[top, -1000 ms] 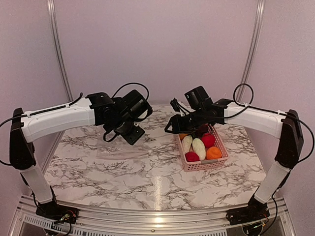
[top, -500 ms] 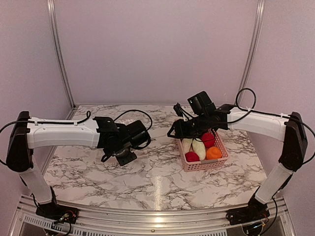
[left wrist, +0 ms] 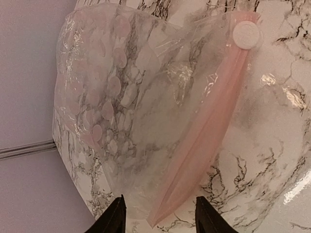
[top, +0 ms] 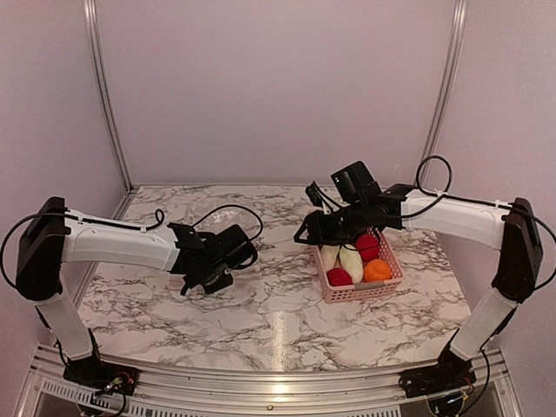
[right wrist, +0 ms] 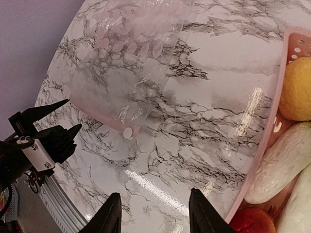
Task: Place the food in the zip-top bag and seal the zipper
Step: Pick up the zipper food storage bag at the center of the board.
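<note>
- Left gripper [left wrist: 158,213], spread, has been lowered to the bag [left wrist: 146,111], with the zipper [left wrist: 214,126] end framed at 6 o'clock; a mouth grasp is judged likely.
- Right gripper [right wrist: 153,213], spread and empty, is held at 10 o'clock of the basket [top: 360,294] holding the food [top: 350,261].

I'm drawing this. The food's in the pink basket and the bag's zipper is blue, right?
Not blue: the left wrist view shows the zipper on the bag is pink. The food is in the pink basket.
</note>
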### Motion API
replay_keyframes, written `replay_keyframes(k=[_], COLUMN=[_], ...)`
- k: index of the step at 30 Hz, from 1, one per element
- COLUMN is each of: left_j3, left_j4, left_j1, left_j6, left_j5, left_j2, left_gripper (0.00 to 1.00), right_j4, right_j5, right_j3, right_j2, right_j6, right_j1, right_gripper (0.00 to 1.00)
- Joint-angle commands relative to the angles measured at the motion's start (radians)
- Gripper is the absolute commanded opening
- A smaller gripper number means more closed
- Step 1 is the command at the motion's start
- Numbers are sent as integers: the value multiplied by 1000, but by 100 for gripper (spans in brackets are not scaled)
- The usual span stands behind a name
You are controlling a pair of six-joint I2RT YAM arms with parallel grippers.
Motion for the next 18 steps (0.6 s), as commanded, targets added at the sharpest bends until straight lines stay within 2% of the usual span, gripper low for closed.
replay_keyframes(k=[1,13,18], left_j3=[-35,-49,-3], left_j4=[139,199,126], left_j1=[42,84,85], left_j6=[47,56,41], left_j5=[-49,-19,-4], left_j2=[42,104,94], left_gripper=[49,50,49], right_j4=[-7,-3,-2], right_j5=[-17,-14,-17], right_j3=[21,-1,4], right_j2=[8,-7,-6], right_j6=[13,29,28], right_j1=[-5,-6,-6], right_gripper=[45,45,45])
